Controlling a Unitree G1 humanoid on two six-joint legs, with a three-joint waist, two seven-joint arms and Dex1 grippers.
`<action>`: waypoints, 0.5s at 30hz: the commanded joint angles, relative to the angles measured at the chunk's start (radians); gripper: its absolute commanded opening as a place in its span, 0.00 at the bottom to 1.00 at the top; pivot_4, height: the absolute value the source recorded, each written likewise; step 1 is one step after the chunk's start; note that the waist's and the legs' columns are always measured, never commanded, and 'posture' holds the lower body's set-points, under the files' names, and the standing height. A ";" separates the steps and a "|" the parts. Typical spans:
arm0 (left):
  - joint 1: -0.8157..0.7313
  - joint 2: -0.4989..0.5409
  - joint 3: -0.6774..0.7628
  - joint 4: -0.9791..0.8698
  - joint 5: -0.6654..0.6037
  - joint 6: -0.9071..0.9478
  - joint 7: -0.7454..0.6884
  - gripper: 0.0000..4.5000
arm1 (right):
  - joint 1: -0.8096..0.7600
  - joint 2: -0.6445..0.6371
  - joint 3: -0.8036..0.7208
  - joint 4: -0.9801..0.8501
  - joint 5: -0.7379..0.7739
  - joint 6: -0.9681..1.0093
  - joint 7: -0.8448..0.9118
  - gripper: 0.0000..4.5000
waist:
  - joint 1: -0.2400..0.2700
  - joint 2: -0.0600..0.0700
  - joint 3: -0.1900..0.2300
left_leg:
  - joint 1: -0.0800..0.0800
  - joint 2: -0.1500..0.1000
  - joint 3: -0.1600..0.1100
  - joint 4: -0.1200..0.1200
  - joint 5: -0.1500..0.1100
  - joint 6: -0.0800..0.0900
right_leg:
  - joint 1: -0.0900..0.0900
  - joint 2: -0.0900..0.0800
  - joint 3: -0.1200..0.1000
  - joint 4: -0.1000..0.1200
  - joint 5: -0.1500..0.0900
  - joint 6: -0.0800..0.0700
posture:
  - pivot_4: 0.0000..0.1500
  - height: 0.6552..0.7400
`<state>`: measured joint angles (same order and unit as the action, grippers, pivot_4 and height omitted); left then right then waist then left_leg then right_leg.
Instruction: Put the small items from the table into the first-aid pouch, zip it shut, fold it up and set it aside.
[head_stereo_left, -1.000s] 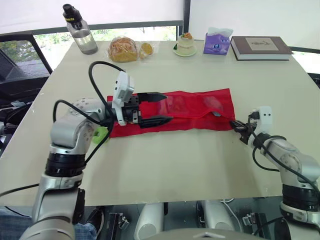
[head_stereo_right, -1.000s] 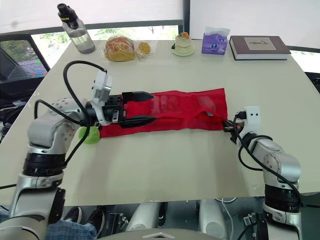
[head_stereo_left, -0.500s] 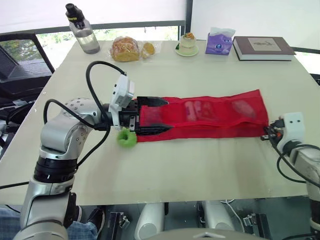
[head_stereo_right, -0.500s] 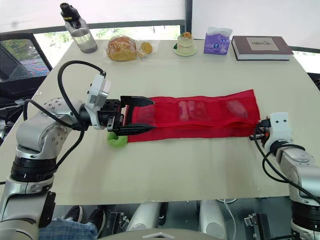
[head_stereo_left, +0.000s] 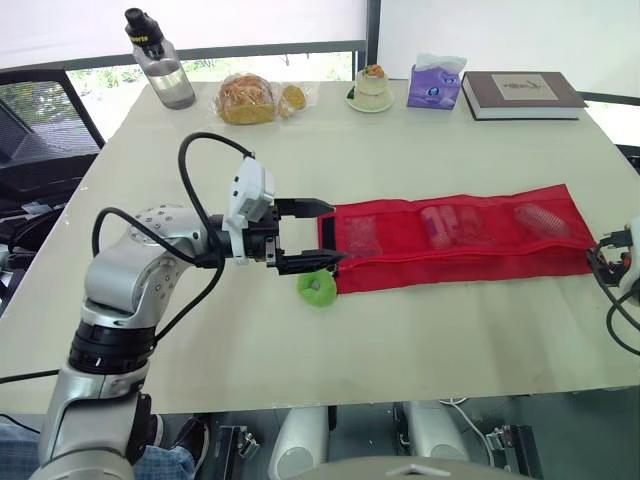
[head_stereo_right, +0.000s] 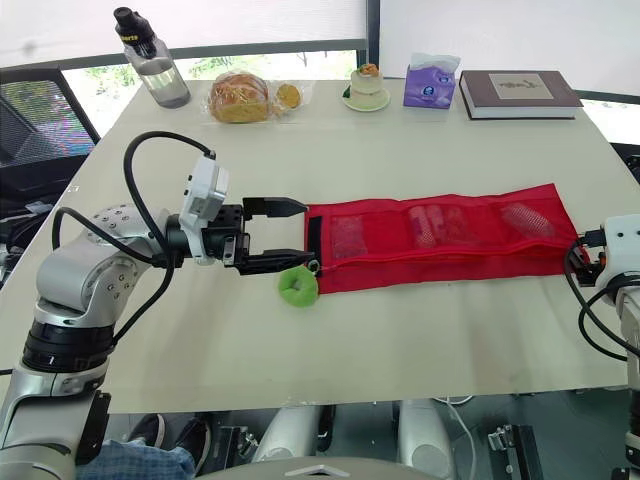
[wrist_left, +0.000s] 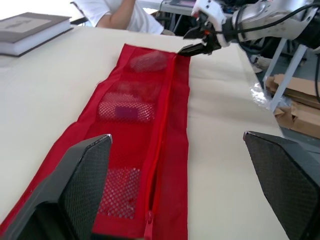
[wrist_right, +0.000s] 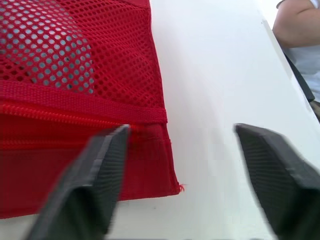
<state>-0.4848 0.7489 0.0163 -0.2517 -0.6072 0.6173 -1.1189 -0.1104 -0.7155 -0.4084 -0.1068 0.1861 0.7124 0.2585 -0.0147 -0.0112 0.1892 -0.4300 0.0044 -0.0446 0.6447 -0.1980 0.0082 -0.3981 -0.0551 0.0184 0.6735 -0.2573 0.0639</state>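
First-aid pouch (head_stereo_left: 460, 240) lies flat, left gripper (head_stereo_left: 334, 232) and right gripper (wrist_right: 181, 129) released; we judge zipping or folding comes next

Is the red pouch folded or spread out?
Spread out: the pouch lies flat at full length on the table, its mesh pockets side by side.

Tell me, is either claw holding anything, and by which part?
Nothing is held: left claw and right claw are both open, one at each end of the red pouch.
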 joint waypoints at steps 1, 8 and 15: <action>0.033 -0.010 0.026 0.030 0.084 -0.065 0.096 1.00 | 0.045 -0.018 -0.062 -0.099 0.024 -0.056 0.059 0.99 | 0.001 0.000 0.000 | 0.000 0.000 0.000 0.000 0.000 0.000 | 0.000 0.000 0.000 0.000 0.000 0.000 | 1.00 0.92; 0.108 -0.070 0.051 0.103 0.114 -0.107 0.174 1.00 | 0.179 0.002 -0.159 -0.274 0.224 -0.048 0.272 0.99 | 0.002 0.000 0.000 | 0.000 0.001 0.000 -0.001 0.000 0.000 | 0.000 0.001 0.002 -0.001 0.000 0.000 | 1.00 0.92; 0.102 -0.108 0.081 0.229 0.131 -0.090 0.261 1.00 | 0.255 0.019 -0.211 -0.457 0.422 -0.053 0.403 0.99 | 0.002 0.000 0.000 | 0.000 0.002 0.000 0.000 0.000 0.000 | 0.000 0.002 0.002 -0.001 0.000 0.000 | 1.00 0.92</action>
<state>-0.3705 0.6369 0.0619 -0.0322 -0.4758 0.5304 -0.8765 0.1432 -0.6977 -0.5907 -0.5135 0.5698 0.6726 0.6463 -0.0126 -0.0115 0.1890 -0.4298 0.0065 -0.0451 0.6451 -0.1980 0.0082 -0.3977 -0.0535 0.0202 0.6729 -0.2575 0.0634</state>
